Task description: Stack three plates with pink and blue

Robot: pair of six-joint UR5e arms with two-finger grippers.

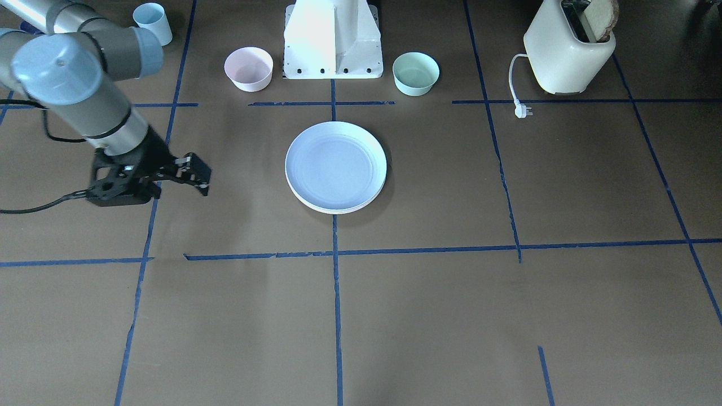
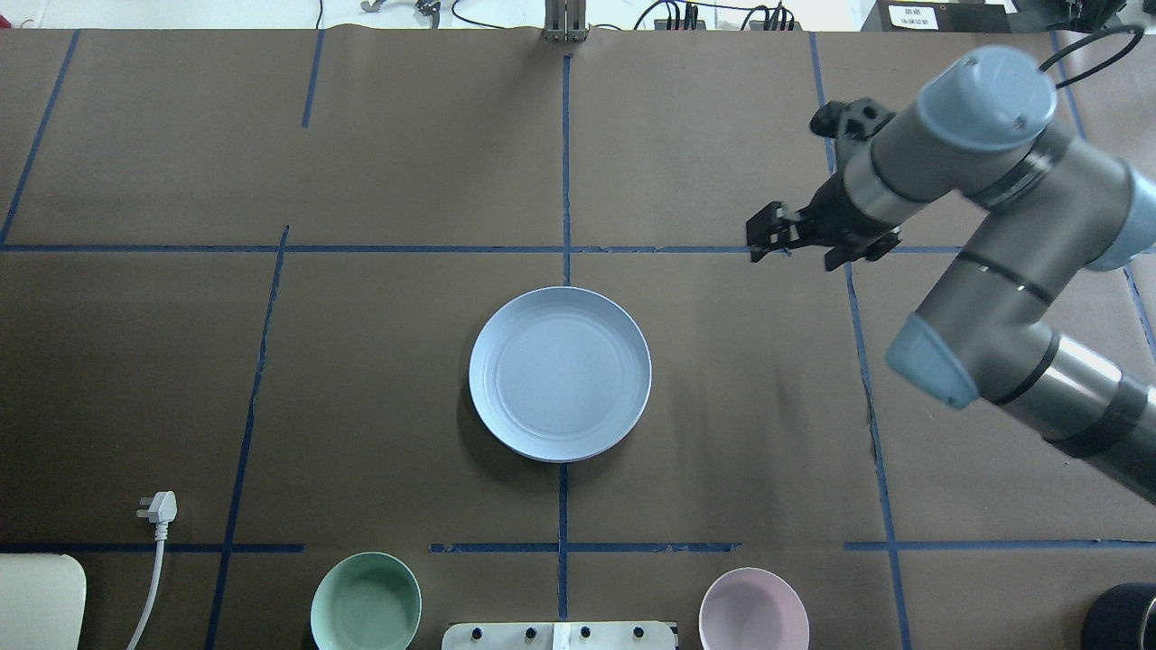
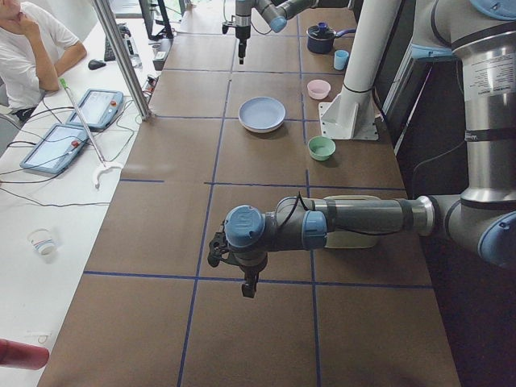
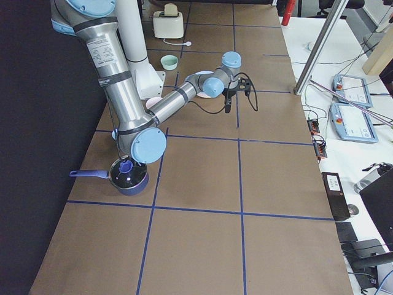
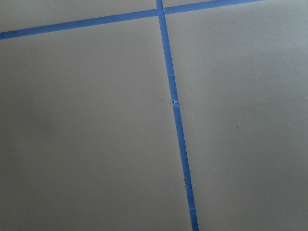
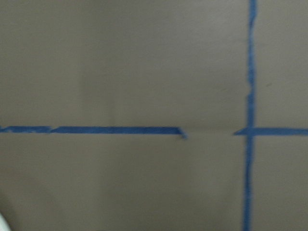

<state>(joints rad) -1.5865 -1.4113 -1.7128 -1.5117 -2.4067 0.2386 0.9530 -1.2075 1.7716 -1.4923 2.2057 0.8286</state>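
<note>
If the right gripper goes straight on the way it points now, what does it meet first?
Probably bare table: the right gripper points down, and its wrist view shows only table and tape. The plates lie aside.

plate stack (image 2: 560, 375) sits centred — a bowl (image 2: 366, 603) each side of the base (image 2: 560, 635).

Robotics lab, paper-covered table (image 1: 451, 316) gridded in blue tape (image 1: 337, 316), teach pendants (image 3: 98, 109), seated operator (image 3: 28, 48)

Pale blue plate (image 1: 335, 164) lies flat, topping the plate stack (image 1: 336, 212).
</note>
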